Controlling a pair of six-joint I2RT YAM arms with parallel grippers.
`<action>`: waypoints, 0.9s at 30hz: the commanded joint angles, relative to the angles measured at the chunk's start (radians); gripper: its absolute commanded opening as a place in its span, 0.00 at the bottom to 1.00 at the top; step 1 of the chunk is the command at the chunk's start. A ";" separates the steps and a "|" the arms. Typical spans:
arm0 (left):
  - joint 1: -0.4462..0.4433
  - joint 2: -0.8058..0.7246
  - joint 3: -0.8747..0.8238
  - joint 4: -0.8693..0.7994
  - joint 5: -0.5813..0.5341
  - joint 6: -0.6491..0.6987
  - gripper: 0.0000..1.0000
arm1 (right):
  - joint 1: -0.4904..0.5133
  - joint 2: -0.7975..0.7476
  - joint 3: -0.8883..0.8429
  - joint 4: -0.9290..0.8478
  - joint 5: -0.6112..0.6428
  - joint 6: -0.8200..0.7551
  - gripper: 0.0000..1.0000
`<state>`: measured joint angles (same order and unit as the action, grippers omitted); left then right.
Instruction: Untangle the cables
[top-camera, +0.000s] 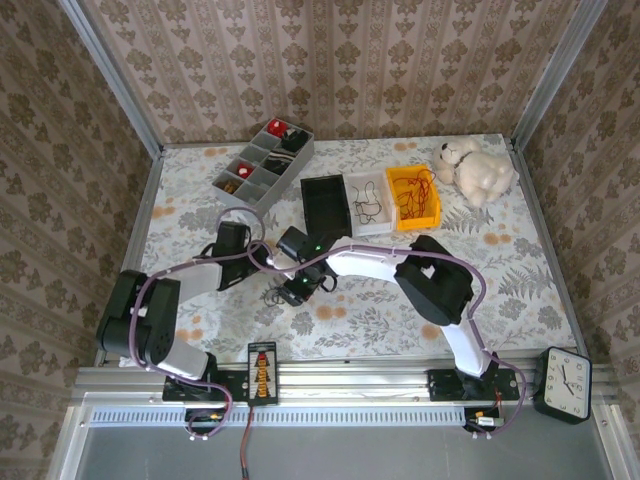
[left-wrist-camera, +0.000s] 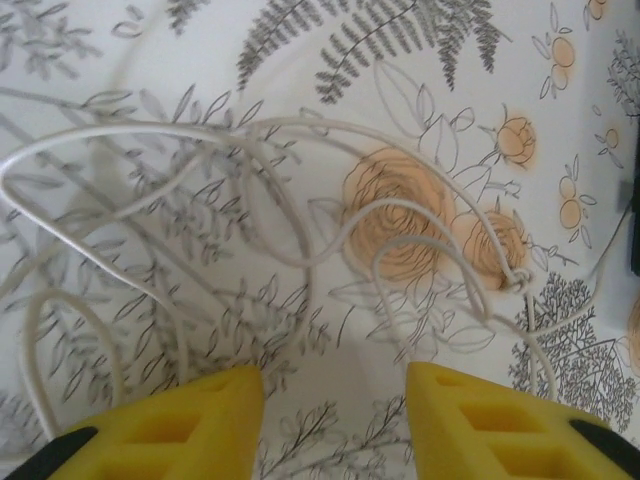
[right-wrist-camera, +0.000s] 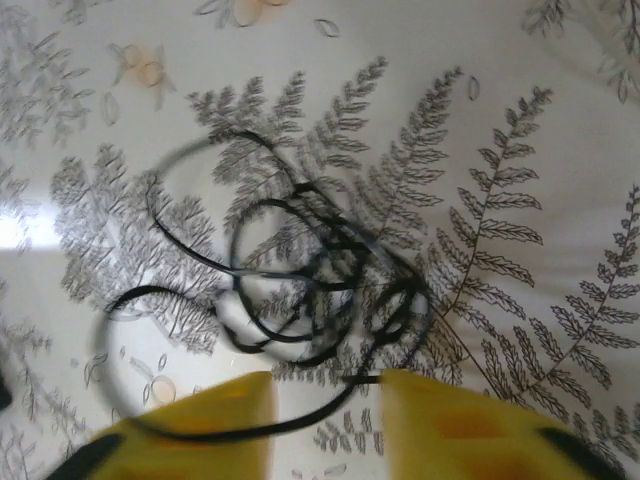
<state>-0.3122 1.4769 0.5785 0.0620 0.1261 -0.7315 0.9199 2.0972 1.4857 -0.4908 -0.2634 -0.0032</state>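
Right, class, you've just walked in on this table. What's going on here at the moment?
Two robot arms are working on tangled cables on a floral tablecloth. The left gripper hovers over a loose white cable, jaws apart, with nothing between its fingers. The right gripper is at a bunched black cable. One strand crosses its parted jaws, but no firm pinch shows. A red cable lies in the yellow bin.

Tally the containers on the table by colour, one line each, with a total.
Black bin: 1
White bin: 1
Yellow bin: 1
Grey divided tray: 1
Total: 4
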 joint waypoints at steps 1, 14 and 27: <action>0.000 -0.071 -0.029 -0.185 -0.021 0.054 0.48 | -0.024 -0.018 -0.005 0.044 -0.043 0.012 0.11; -0.204 -0.319 -0.050 -0.173 -0.014 0.300 0.61 | -0.223 -0.225 -0.293 0.168 -0.232 0.163 0.00; -0.294 -0.069 0.080 0.036 0.170 0.391 0.58 | -0.274 -0.246 -0.316 0.131 -0.320 0.173 0.00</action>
<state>-0.6014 1.3689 0.6022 0.0307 0.2451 -0.3870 0.6502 1.8885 1.1816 -0.3405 -0.5362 0.1616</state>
